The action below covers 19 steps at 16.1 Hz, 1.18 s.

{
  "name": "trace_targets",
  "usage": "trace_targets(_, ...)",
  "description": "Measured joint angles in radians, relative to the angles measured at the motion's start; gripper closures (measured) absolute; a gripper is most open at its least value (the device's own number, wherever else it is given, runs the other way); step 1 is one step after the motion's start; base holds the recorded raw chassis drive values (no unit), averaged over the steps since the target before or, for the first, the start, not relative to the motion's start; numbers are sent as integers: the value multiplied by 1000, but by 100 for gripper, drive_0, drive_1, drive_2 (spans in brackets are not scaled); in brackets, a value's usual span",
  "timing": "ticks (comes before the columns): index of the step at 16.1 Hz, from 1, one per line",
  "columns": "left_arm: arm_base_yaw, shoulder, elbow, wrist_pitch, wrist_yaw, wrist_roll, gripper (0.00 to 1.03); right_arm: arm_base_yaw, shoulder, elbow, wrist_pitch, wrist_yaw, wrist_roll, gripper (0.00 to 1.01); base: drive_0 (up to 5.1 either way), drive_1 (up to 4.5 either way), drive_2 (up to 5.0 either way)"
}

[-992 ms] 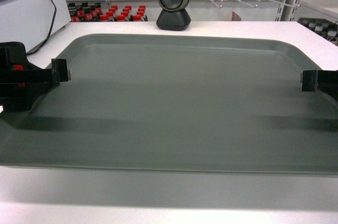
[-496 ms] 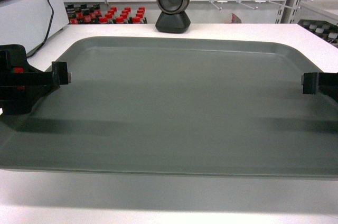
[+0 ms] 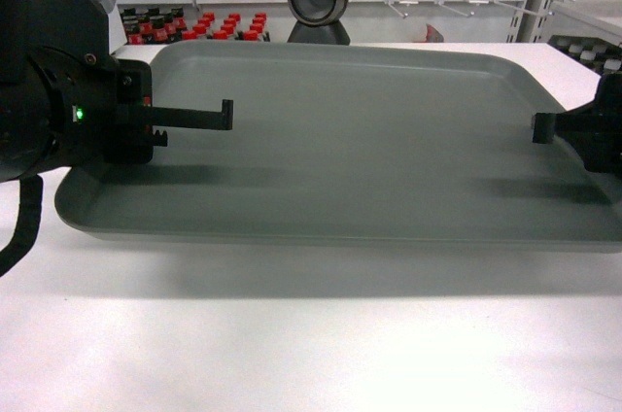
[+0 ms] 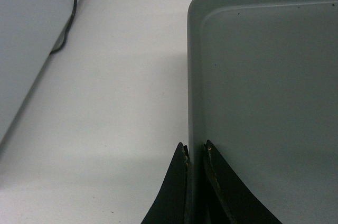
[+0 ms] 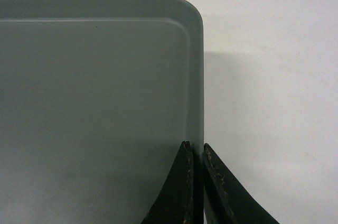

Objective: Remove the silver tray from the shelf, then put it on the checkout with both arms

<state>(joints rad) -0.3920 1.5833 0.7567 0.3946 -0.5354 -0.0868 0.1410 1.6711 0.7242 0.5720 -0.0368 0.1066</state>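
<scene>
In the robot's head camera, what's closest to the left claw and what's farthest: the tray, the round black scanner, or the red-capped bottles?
1. The silver tray: the left claw grips its left rim.
2. The round black scanner: behind the tray's far edge, on the checkout.
3. The red-capped bottles: beyond the table, in the background.
</scene>
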Motion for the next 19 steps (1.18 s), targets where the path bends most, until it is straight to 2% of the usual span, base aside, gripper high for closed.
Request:
trace_targets(2, 11, 45, 35, -8, 11, -32, 99, -6, 51, 68, -19, 5, -34, 99, 0, 0, 0)
trace_targets(3, 17, 71, 50, 10, 8, -34, 99, -8, 81, 101, -24, 9, -51, 99, 0, 0, 0)
trace_targets(9, 23, 140, 80, 11, 8, -37, 99, -11, 159, 166, -71, 16, -66, 99, 0, 0, 0)
trace_targets(14, 43, 191, 107, -4, 24, -42, 99, -10, 225, 208, -84, 29, -62, 99, 0, 0, 0)
trace_targets(15, 44, 210, 113, -6, 31, -57, 99, -3, 241, 215, -71, 59, -72, 99, 0, 0, 0)
trace_targets(16, 44, 215, 113, -8, 33, -66, 99, -3, 241, 216, -71, 63, -79, 99, 0, 0, 0)
trace_targets(17, 43, 215, 113, -10, 37, -73, 96, -3, 241, 216, -71, 69, -84, 99, 0, 0, 0)
trace_targets(19, 41, 216, 113, -14, 14, -61, 77, -3, 241, 216, -70, 85, -101, 99, 0, 0, 0)
